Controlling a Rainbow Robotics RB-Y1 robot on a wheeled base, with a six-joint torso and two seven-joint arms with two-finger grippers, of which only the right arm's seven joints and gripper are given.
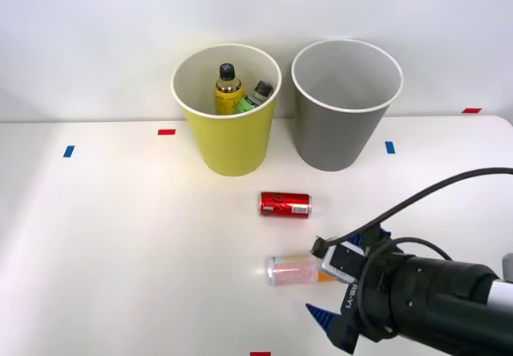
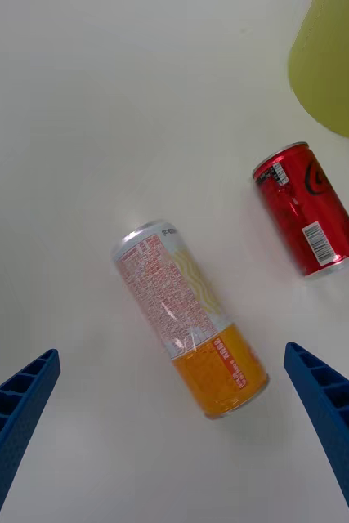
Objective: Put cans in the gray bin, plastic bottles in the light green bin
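Note:
The orange can (image 1: 295, 270) with a pale label lies on its side on the white table. My right gripper (image 1: 341, 271) is open well above the table, over the can's right end. In the wrist view the orange can (image 2: 190, 319) lies slantwise between my spread blue fingers (image 2: 19, 409), untouched by my right gripper (image 2: 172, 351). The red can (image 1: 284, 204) (image 2: 309, 208) lies on its side a little farther back. Behind it stand the light green bin (image 1: 232, 143) (image 2: 337, 65) and, to its right, the gray bin (image 1: 333, 139). A yellow bottle (image 1: 228, 89) and a green bottle (image 1: 256, 96) stand inside the light green bin.
Small tape marks dot the table: blue (image 1: 69, 151) and red (image 1: 166, 131) at the left, blue (image 1: 389, 147) and red (image 1: 471, 110) at the right, red (image 1: 260, 353) at the front edge. A white wall rises behind the bins. Open table spreads to the left.

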